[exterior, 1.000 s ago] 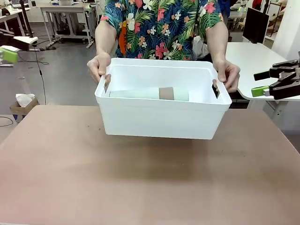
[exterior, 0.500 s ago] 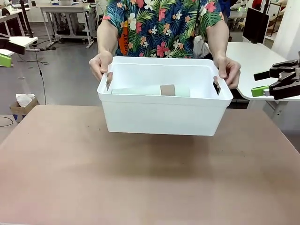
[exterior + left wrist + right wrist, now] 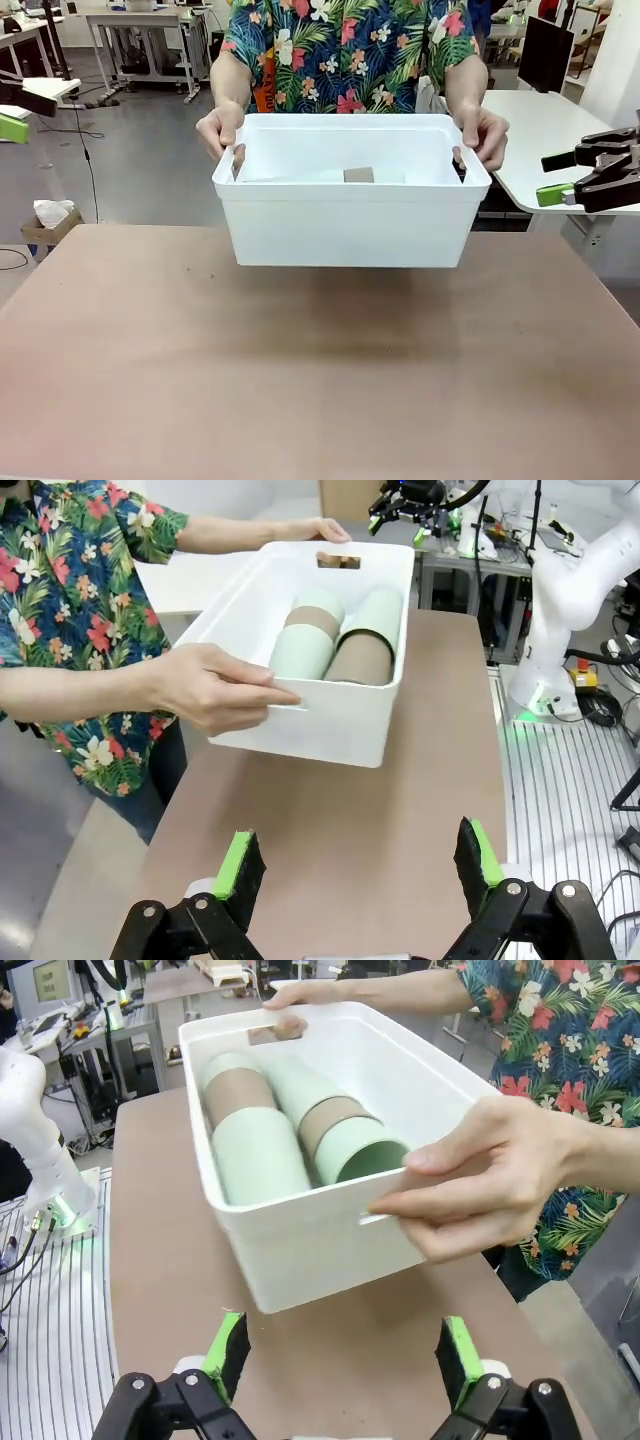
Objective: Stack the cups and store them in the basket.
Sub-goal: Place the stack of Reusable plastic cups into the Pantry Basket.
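Note:
A person's two hands hold the white basket (image 3: 350, 225) by its short ends, lifted clear of the brown table. Pale mint and tan cups (image 3: 340, 640) lie nested in two rows on their sides inside it, and they also show in the right wrist view (image 3: 275, 1120). From the front, just a tan cup edge (image 3: 358, 175) peeks over the rim. My left gripper (image 3: 360, 842) is open, well short of the basket, with nothing between its green pads. My right gripper (image 3: 343, 1328) is also open and holds nothing. It hangs at the table's right edge (image 3: 553, 176).
The brown table (image 3: 320, 380) lies bare under the basket. The person (image 3: 345, 50) stands at the far edge, a hand (image 3: 215, 685) on each handle. A white side table (image 3: 545, 120) stands at the right and the other arm's white base (image 3: 560, 600) rises beside the table.
The person has raised the basket a little and levelled it, so the rim hides more of the cups from the front. My right gripper has not moved.

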You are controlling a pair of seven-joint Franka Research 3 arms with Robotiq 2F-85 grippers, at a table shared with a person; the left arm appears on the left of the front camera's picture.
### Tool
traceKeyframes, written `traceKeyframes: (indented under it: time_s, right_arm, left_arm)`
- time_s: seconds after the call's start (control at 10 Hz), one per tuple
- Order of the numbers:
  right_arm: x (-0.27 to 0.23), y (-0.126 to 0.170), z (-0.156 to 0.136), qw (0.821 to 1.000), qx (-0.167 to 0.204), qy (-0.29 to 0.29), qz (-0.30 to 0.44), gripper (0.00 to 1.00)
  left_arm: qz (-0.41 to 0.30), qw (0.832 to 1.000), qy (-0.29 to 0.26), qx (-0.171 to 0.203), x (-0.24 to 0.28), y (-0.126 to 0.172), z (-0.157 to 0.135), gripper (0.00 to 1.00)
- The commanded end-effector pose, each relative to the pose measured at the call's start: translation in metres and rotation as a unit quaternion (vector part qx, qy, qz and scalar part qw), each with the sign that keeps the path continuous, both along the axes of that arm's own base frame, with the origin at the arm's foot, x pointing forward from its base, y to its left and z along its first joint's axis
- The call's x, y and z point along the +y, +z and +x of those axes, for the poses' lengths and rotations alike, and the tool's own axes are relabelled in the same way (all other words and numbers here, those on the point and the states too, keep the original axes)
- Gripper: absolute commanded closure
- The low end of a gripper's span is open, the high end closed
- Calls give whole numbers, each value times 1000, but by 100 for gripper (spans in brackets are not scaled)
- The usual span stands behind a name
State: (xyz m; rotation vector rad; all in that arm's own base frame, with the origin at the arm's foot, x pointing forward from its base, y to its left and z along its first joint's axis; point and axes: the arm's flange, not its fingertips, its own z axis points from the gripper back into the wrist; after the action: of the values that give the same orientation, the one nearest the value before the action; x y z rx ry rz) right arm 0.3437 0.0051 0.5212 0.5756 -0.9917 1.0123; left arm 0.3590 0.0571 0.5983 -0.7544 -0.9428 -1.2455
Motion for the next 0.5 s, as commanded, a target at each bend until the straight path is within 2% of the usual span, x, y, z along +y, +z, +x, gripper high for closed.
traceKeyframes:
  time_s: [0.0,0.4]
  right_arm:
    - [2,2,3,1000,-5,-1,13,0]
    - [2,2,3,1000,-5,-1,13,0]
  left_arm:
    - [-12,1000,-1,-1,-1,4,0,0]
    - [-12,1000,-1,-1,-1,4,0,0]
